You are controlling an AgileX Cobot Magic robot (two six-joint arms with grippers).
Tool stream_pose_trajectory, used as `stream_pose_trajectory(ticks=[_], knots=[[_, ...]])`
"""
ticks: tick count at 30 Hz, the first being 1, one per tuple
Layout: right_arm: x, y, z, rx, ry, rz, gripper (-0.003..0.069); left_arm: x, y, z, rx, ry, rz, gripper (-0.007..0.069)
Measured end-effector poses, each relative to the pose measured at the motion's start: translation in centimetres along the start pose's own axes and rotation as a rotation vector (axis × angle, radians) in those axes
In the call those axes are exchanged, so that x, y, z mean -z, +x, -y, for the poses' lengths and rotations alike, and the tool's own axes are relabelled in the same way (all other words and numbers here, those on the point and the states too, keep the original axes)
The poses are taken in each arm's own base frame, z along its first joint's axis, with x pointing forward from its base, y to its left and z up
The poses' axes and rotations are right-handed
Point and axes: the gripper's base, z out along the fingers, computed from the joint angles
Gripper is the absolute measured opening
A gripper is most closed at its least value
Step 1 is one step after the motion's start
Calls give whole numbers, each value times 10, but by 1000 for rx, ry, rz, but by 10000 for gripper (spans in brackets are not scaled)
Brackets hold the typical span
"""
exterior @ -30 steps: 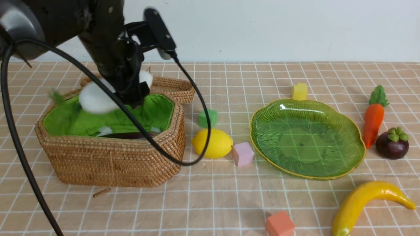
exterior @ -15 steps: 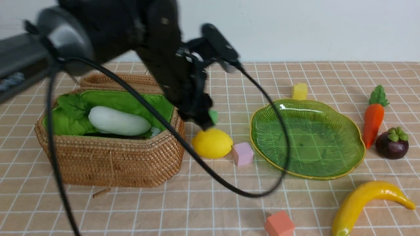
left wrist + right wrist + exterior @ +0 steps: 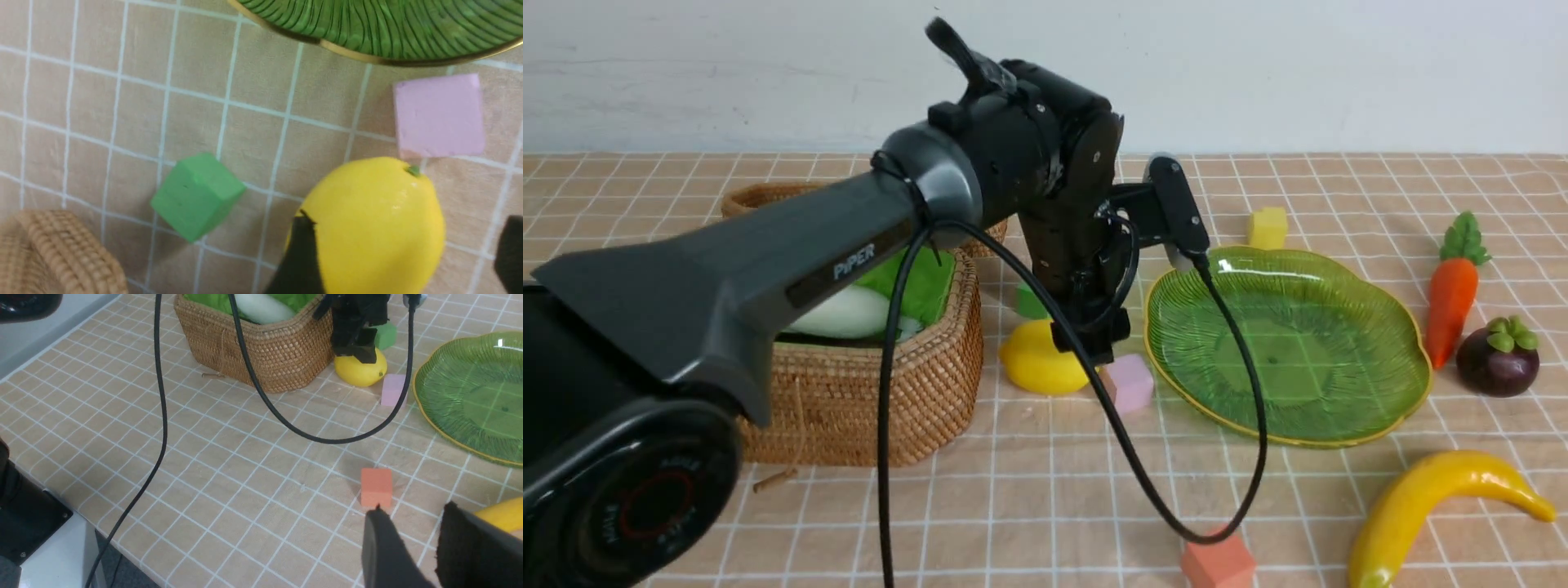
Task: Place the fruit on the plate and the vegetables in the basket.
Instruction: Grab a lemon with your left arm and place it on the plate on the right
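Nearest, the right arm's jaws stand a little apart with nothing between them, over the bench [image 3: 1013, 506] beside an orange foam cube [image 3: 1218, 563] and the banana [image 3: 1429, 498] lying at the front right. Further in, the left arm [image 3: 768, 269] stretches past the wicker basket [image 3: 866, 400], which holds the white radish [image 3: 845, 312], and its jaws are spread wide astride the lemon [image 3: 380, 220], which sits on the bench between basket and green glass plate [image 3: 1307, 359], a pink cube [image 3: 1129, 382] just beside it and a green cube [image 3: 196, 196] behind. Farther right lie the mangosteen [image 3: 1499, 357] and carrot [image 3: 1452, 298], with a yellow cube [image 3: 1268, 227] beyond the plate
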Motion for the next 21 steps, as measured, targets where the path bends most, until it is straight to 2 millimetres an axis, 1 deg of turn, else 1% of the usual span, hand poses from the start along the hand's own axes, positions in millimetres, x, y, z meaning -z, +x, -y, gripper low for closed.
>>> stream_pose_trajectory(ticks=[2,3,5,10,13,16,21], knots=[[0,1,0,0,-2,-9,225,-5,1,0,-19,-12,-11,637],[0,1,0,0,-4,-15,225,-11,2,-1,-39,-26,-23,658],[0,2,-1,0,-7,-23,225,-18,3,-1,-55,-36,-35,666],[0,3,-1,0,-8,-28,227,-44,7,1,-79,-41,-59,654],[0,3,-1,0,-8,-28,228,-54,10,4,-76,-26,-76,636],[0,3,-1,1,-7,-29,228,-59,13,7,-73,0,-103,615],[0,3,0,28,-2,-31,228,-59,15,9,-71,19,-130,578]])
